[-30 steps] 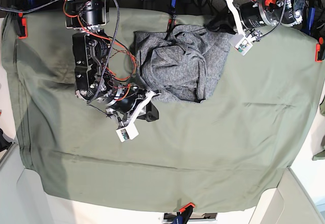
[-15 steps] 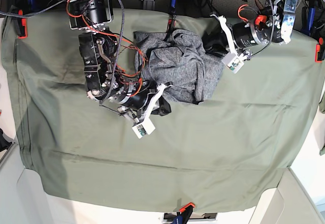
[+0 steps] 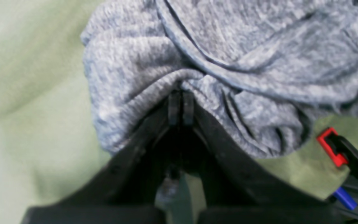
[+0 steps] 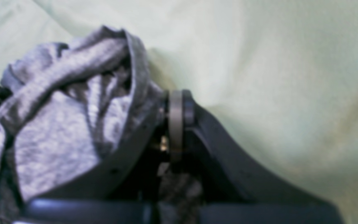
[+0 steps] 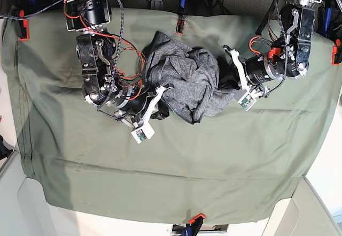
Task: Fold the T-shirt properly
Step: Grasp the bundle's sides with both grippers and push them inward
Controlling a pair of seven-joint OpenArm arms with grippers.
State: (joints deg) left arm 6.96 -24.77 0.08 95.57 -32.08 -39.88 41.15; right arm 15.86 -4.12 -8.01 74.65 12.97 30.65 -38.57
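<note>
While both fingers pinch it, the T-shirt (image 5: 187,81) bunches between.

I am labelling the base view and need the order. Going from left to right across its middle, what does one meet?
Olive-green table cloth → right gripper, shut on the T-shirt → T-shirt → left gripper, shut on the T-shirt.
</note>
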